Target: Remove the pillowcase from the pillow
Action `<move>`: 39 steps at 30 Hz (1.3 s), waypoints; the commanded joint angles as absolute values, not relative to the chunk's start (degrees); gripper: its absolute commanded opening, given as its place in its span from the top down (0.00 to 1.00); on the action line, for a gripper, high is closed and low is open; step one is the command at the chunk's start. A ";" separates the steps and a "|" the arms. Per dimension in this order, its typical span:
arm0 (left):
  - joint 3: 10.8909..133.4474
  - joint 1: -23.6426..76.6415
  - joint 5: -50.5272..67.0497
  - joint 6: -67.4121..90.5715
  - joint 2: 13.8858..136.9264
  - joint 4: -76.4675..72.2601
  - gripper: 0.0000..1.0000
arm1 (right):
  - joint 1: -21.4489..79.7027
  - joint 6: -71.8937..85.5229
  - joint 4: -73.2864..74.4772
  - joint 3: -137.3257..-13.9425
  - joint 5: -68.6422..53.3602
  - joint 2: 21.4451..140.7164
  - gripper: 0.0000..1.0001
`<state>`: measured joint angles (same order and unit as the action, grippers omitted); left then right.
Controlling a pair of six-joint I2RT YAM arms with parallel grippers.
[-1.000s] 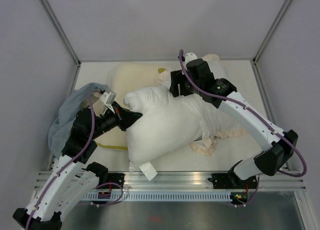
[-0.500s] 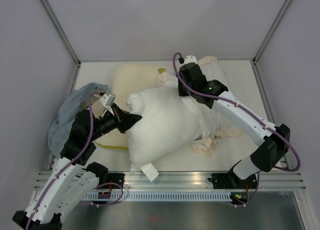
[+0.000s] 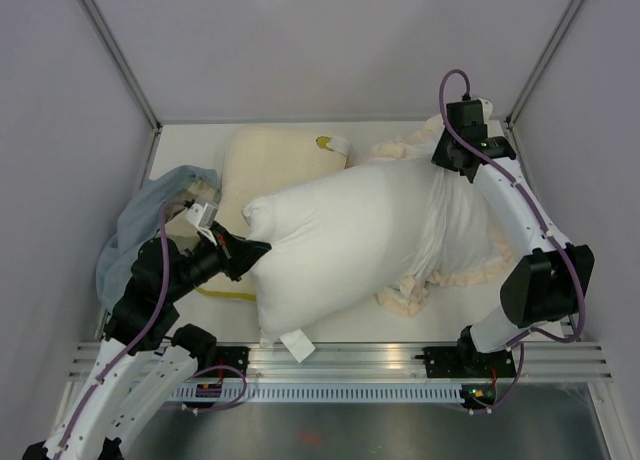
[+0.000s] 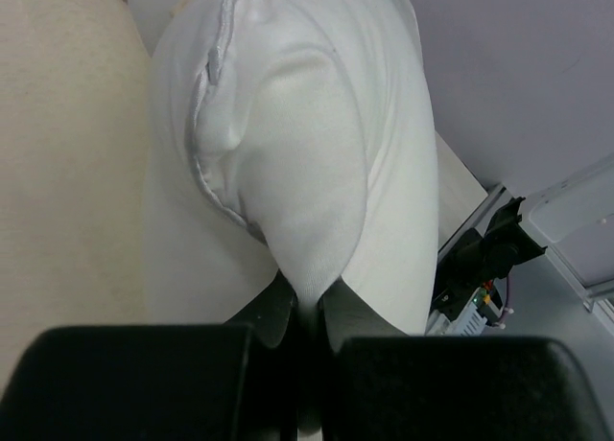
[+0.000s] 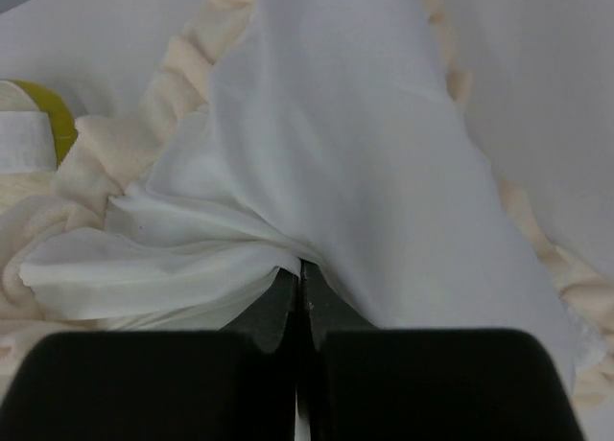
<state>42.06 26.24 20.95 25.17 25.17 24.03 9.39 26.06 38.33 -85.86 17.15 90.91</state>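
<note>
Pale worktop (image 3: 185, 140) is spanned by a plump white rectangular pillow (image 3: 340, 230), long axis near-left to far-right. Its far-right end is sheathed in a cream frilled fabric pillowcase (image 3: 468, 225), pinched by the right pincer (image 5: 299, 278); its left corner, by the left pincer (image 4: 305, 302).

Enclosed cell, even light.
Pale grey walls (image 3: 300, 40) surround a cream tabletop (image 3: 190, 142); an aluminium rail (image 3: 350, 356) lines its near edge.

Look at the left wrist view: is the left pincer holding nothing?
No, the left pincer is shut on a corner of the pillow.
</note>
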 commanded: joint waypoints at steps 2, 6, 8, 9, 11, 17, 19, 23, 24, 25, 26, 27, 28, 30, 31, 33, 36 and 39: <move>46.58 26.28 18.11 23.73 23.20 30.42 0.98 | 1.67 23.73 36.75 -82.89 29.28 88.34 1.00; 47.11 26.28 17.67 24.17 28.62 27.17 0.98 | 2.28 21.89 33.84 -80.51 14.11 83.68 0.98; 47.72 26.28 16.97 24.00 31.89 25.41 0.98 | 3.51 21.01 32.52 -79.46 6.18 79.99 0.79; 49.20 26.28 16.44 23.91 36.34 24.44 0.98 | 5.78 20.66 32.26 -78.93 5.11 77.28 0.46; 51.67 26.28 15.30 22.86 41.72 23.65 0.98 | 8.34 20.13 33.57 -78.93 6.14 74.81 0.26; 74.46 24.53 6.18 18.11 65.45 26.96 0.93 | 12.13 18.63 38.75 -76.29 7.20 64.61 0.02; 80.74 24.08 2.13 17.75 70.21 33.97 0.58 | 12.13 18.63 40.34 -73.66 7.64 61.54 0.02; 77.74 23.99 -2.65 21.87 65.61 33.68 0.09 | 12.22 21.35 39.03 -65.14 4.15 56.61 0.02; 74.91 23.99 -1.33 22.93 63.48 32.71 0.08 | 12.22 21.97 37.63 -61.91 1.26 55.47 0.02; 71.92 24.08 1.12 24.77 60.67 30.69 0.07 | 12.22 22.23 36.92 -60.48 0.27 55.02 0.02; 66.24 24.00 1.93 25.74 55.86 30.24 0.01 | 12.22 22.41 36.22 -59.16 0.18 54.76 0.02; 63.40 23.99 2.72 26.62 52.94 29.71 0.00 | 12.13 22.67 34.99 -56.89 -2.35 54.32 0.02; 60.93 24.08 3.42 27.85 50.39 29.36 0.00 | 12.22 22.94 34.46 -55.91 -2.29 54.06 0.02; 55.04 24.00 5.01 29.52 43.09 29.88 0.00 | 12.22 24.43 32.88 -52.92 -1.84 52.74 0.02; 53.71 24.08 5.36 29.71 40.98 30.23 0.00 | 12.22 25.04 31.91 -51.78 -2.54 51.95 0.02; 51.16 24.08 3.88 30.67 35.28 33.55 0.00 | 12.22 25.31 29.72 -48.88 -3.77 49.85 0.02; 50.28 23.99 0.36 31.64 29.91 39.44 0.00 | 12.22 26.28 29.71 -47.64 -5.18 50.09 0.02; 47.65 24.00 4.20 33.40 27.25 40.78 0.00 | 12.22 26.63 29.36 -46.94 -6.76 51.85 0.02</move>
<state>49.91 23.92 2.15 29.85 28.60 37.17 12.21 25.17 33.08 -47.79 -4.10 51.09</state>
